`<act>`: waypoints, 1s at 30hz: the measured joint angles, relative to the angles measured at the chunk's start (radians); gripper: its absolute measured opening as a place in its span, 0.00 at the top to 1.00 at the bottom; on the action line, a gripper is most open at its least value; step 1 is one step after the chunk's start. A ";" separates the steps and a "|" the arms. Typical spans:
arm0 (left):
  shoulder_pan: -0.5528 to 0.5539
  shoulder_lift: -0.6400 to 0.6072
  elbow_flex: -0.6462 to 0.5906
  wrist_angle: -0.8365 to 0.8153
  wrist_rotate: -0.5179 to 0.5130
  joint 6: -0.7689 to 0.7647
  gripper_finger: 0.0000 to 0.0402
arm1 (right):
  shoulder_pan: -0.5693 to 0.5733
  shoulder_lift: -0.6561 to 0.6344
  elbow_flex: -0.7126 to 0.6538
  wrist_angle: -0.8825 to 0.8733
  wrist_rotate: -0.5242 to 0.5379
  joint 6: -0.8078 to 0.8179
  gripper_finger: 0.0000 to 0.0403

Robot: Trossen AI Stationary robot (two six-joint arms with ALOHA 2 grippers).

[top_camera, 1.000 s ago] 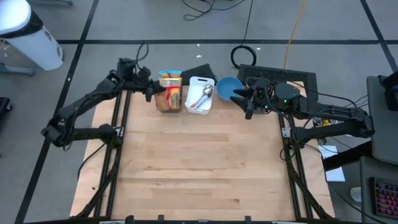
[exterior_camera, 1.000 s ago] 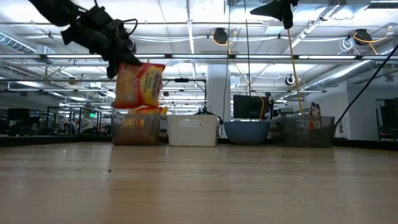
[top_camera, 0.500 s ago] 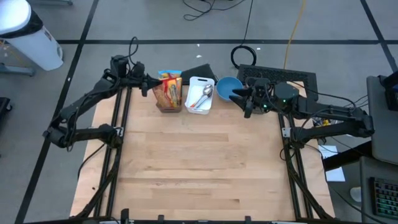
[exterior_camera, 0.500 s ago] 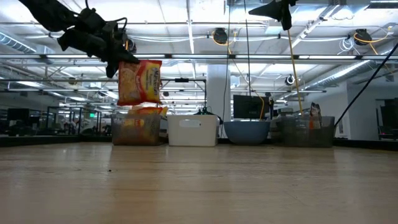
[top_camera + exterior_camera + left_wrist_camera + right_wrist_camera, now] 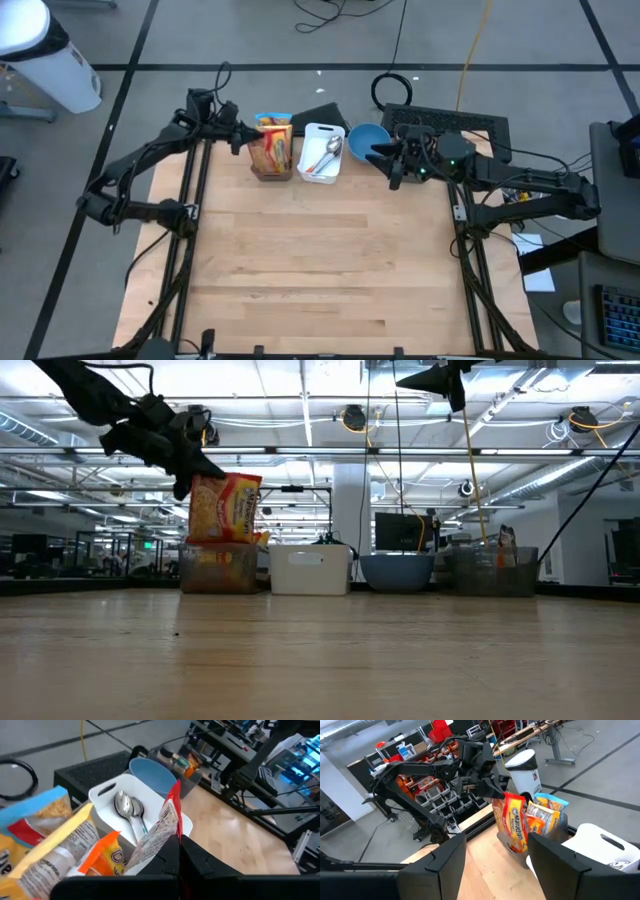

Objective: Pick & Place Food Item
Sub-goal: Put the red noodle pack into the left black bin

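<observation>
My left gripper point(image 5: 190, 472) is shut on a yellow-and-red noodle packet point(image 5: 226, 508). The packet hangs over a clear tub point(image 5: 219, 568) at the table's far edge, left of centre. The tub holds more packets point(image 5: 47, 822). In the high view the held packet point(image 5: 266, 150) shows its printed face above the tub point(image 5: 272, 170). My right gripper point(image 5: 384, 157) stands open and high over a blue bowl point(image 5: 366, 140), holding nothing. In its wrist view the open fingers point(image 5: 447, 857) frame the left arm and the packet point(image 5: 515, 822). My left gripper pinches the packet's sealed top edge point(image 5: 172, 822), near its upper corner point(image 5: 202, 480), between its two fingers. The fingers slant down from the table's left side. The packet hangs upright below them. Its lower end point(image 5: 222, 540) is at the tub's mouth, among the other packets.
A white bin point(image 5: 322, 152) holding spoons point(image 5: 127, 807) stands right of the tub, with the blue bowl point(image 5: 397, 572) beyond it. Another clear container point(image 5: 490, 572) sits farther right. A black mat point(image 5: 445, 122) lies off the far edge. The bare wooden tabletop point(image 5: 320, 260) spreads toward the near edge.
My left gripper has sunk toward the tub, still shut on the packet. The packet has swung from tilted to hanging upright. Its lower end has come down from clear above the tub to the tub's mouth.
</observation>
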 joint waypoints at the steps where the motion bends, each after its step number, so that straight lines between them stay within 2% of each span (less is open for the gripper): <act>1: 0.000 0.009 0.000 0.000 0.004 0.001 1.00 | 0.000 0.001 0.000 -0.001 0.000 0.000 0.49; 15: -0.011 0.093 0.000 -0.002 0.009 0.033 1.00 | 0.000 0.001 0.000 -0.002 0.000 0.000 0.49; 30: -0.070 0.209 0.000 -0.031 -0.021 0.102 1.00 | 0.000 0.001 0.000 -0.003 0.001 0.003 0.49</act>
